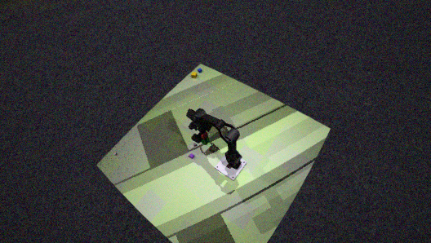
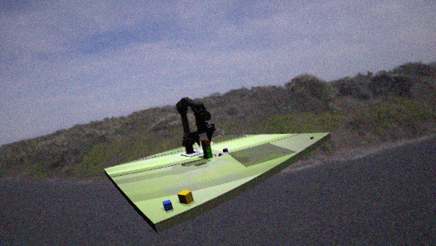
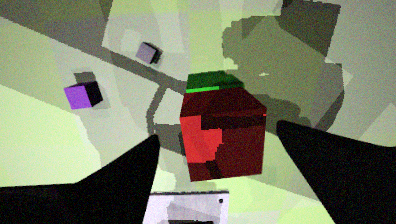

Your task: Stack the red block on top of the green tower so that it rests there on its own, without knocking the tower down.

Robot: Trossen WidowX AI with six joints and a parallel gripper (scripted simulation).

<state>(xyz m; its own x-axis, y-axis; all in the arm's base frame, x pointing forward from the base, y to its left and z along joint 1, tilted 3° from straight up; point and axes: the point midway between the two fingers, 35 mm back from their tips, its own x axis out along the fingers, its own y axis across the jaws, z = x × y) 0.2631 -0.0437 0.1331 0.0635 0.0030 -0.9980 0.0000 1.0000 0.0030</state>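
End effector stands wide, fingers apart from the red block on both sides, holding nothing. Block sits atop the green tower, straight below; a vertical retreat looks safest.

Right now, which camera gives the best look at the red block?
The wrist view: the red block fills the middle, sitting on the green tower between the open gripper. From the outside it is a small red cap; from above, the arm mostly hides it.

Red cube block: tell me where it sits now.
In the wrist view the red cube block rests atop the green tower, between the open gripper fingers, touching neither.
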